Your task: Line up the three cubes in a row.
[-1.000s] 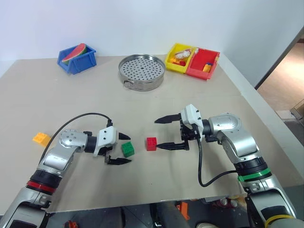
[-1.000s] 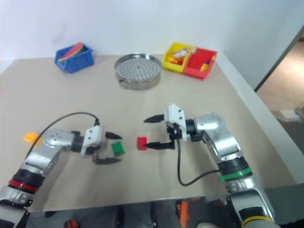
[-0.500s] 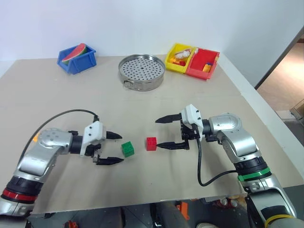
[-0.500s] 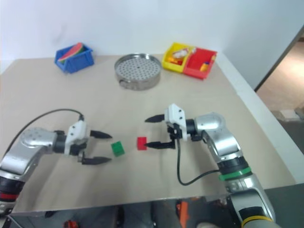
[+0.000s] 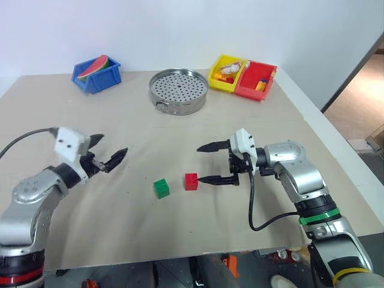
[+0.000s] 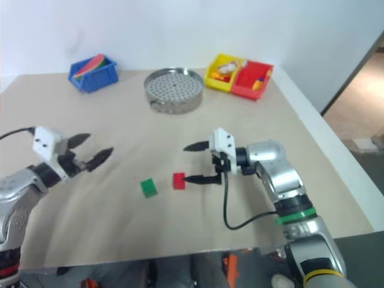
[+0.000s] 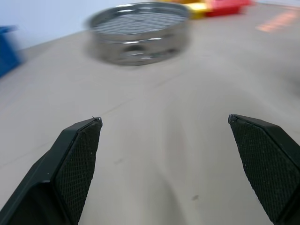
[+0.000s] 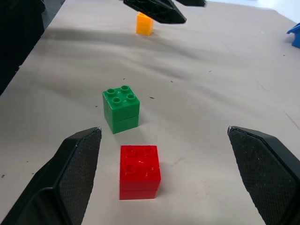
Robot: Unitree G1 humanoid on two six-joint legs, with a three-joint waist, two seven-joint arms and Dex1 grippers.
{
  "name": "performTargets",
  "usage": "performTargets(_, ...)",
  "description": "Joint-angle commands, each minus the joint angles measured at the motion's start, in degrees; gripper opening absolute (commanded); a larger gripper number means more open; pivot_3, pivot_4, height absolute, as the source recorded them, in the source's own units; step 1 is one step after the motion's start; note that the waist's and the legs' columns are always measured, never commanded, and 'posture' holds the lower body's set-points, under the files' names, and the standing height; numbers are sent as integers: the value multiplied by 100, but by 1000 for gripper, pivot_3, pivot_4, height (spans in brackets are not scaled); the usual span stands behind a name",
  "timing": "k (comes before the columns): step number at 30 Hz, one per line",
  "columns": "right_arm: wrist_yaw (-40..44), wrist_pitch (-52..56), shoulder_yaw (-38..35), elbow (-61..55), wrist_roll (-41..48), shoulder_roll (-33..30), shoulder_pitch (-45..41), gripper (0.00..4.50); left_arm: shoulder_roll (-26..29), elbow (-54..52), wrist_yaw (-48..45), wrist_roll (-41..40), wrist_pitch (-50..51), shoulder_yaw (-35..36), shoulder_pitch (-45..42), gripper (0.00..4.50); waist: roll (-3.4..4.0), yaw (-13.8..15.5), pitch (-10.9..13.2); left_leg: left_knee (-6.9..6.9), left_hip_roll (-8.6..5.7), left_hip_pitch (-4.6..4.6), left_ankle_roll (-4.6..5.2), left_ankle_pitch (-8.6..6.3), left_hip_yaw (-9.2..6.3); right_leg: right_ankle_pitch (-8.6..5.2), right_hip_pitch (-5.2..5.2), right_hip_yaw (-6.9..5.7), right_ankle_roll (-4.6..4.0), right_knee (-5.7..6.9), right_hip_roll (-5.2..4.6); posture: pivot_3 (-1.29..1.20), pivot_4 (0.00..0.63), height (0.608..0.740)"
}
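Note:
The green cube and the red cube sit side by side on the table, a small gap between them. My right gripper hovers open just right of the red cube, its lower finger close to it. In the right wrist view the red cube and green cube lie between the open fingers, and the orange-yellow cube sits farther off. My left gripper is open and empty, raised well left of the green cube; my left arm hides the orange-yellow cube in the head views.
A perforated metal pan stands at the back centre, with a blue bin holding a watermelon slice to its left. Yellow and red bins of small pieces stand at the back right. The table's edge runs down the right side.
My left gripper has drawn back from around the green cube, moving left and up and turning. The green cube stays beside the red one. The right arm has not moved.

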Motion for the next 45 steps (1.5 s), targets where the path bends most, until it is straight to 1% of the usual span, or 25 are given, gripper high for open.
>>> performTargets(1, 93, -219, -56, 120, -13, 68, -226, 4500, 29, -345, 320, -218, 70, 637, 202, 4475, 0, 1, 0, 0, 0, 1, 0, 0, -1, 0, 0, -1, -1, 0, 1, 0, 150, 740)
performTargets(8, 256, -449, 28, 461, -104, 208, -389, 4500, 589, 290, -94, -739, 228, 1871, 889, 4475, 0, -11, 0, 0, 6, 8, 0, 1, -1, 2, 0, -5, -8, 3, 10, 0, 150, 740)
performTargets(13, 282, -304, -86, 576, 58, 385, -486, 4500, 899, 876, -502, -714, 125, 2081, 1384, 4475, 0, -12, 0, -3, 5, 7, -1, 0, 4, -3, -3, -6, -15, 2, 5, 0, 150, 740)
performTargets(18, 243, 52, -260, 470, 377, 502, -535, 4500, 1120, 1448, -678, -595, -112, 1934, 1221, 4475, -1, 10, -1, -2, 6, 6, -1, 1, -1, -16, -2, -15, -37, 3, 2, 0, 150, 740)
performTargets(24, 230, 478, -373, 186, 703, 482, -581, 4500, 1274, 1947, -740, -435, -335, 1703, 824, 4475, -2, 8, -1, -3, 5, 5, -1, 0, 3, -4, -2, -12, -16, 3, 0, 0, 150, 740)
performTargets(28, 245, 626, -373, -27, 749, 420, -516, 4500, 1406, 2247, -848, -195, -563, 1498, 784, 4475, -1, -4, -1, -8, 7, 5, -2, -1, 3, -5, -5, -12, -19, 3, 1, 0, 150, 740)
performTargets(37, 181, 679, -343, -297, 704, 313, -379, 4500, 1516, 2955, -1029, 94, -929, 1252, 515, 4475, -2, 2, -1, -12, 11, 4, -2, 0, 2, -7, -7, -17, -22, 3, 2, 0, 150, 740)
performTargets(45, 131, 646, -296, -386, 643, 236, -332, 4500, 1470, 3015, -1091, 237, -871, 836, 431, 4475, -3, 2, -2, -12, 9, 3, -2, -1, 3, -7, -8, -17, -21, 3, -2, 0, 150, 740)
